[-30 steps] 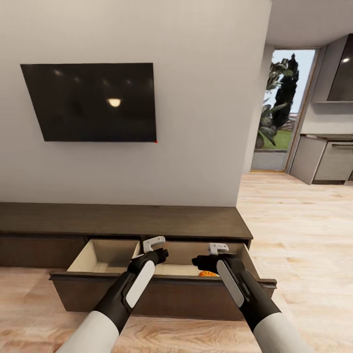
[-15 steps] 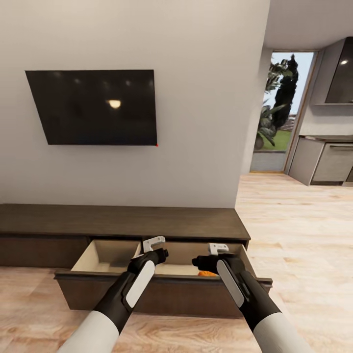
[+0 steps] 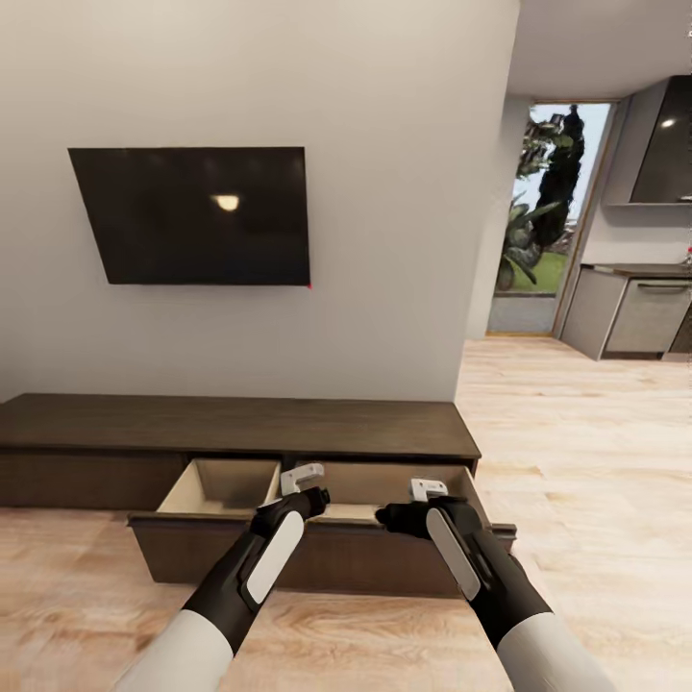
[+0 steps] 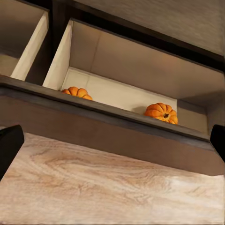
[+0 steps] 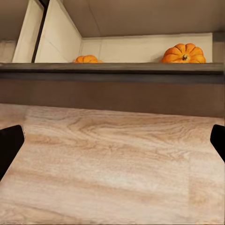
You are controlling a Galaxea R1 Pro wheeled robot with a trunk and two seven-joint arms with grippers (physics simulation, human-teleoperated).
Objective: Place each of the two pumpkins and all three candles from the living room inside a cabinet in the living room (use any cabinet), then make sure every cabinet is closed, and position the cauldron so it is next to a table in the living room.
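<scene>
The low dark-brown cabinet (image 3: pixel 240 423) stands against the wall, its right drawer (image 3: pixel 317 562) pulled open. Two orange pumpkins lie in that drawer: a smaller one (image 4: pixel 76 92) (image 5: pixel 87 59) and a larger one (image 4: pixel 161 112) (image 5: pixel 183 53). My left gripper (image 3: pixel 303 474) and right gripper (image 3: pixel 428 488) hover in front of the drawer, above the floor. Both are open and hold nothing; their dark fingertips (image 4: pixel 9 143) (image 5: pixel 9 140) sit wide apart at the wrist views' edges. Candles, cauldron and table are out of view.
A dark TV (image 3: pixel 197 216) hangs on the wall above the cabinet. The cabinet's left front (image 3: pixel 86 481) is shut. Light wood floor (image 3: pixel 577 452) stretches to the right toward a kitchen unit (image 3: pixel 634 312) and a glass garden door (image 3: pixel 548 211).
The whole picture has shifted: the camera has backed away from the cabinet and it looks smaller. The pumpkin seen beside my right gripper earlier is now hidden in the head view. Arms keep their pose.
</scene>
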